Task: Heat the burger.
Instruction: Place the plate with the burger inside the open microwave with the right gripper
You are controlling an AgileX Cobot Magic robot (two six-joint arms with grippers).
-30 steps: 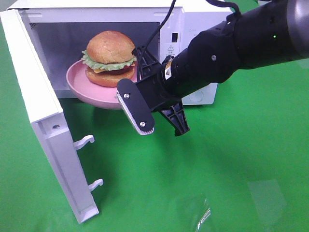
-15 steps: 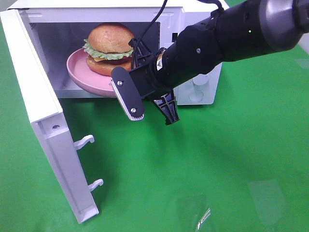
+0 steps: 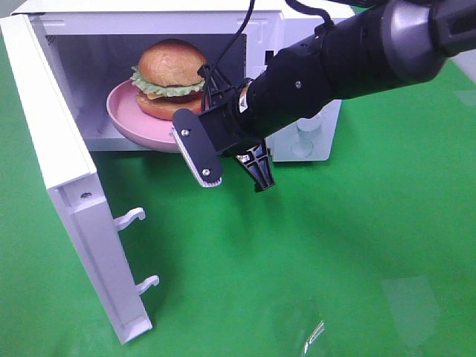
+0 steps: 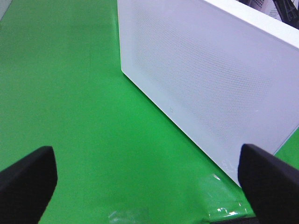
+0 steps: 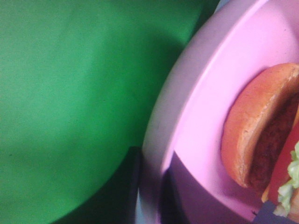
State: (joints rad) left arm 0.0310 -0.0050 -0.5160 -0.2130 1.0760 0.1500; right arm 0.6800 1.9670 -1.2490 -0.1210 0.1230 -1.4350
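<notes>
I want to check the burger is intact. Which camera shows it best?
Exterior high: the whole burger shows, sitting on the pink plate at the opening of the microwave. Right wrist catches only a close-up of part of it, with bun, patty and some lettuce. Left wrist shows none of it.

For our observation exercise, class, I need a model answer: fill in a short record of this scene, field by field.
Oven: white box microwave, hinged white door wide open
Food: golden-bun burger with green lettuce on round pink plate, at oven mouth
Right pincer: shut on plate rim
Left pincer: open, empty, over green cloth
</notes>
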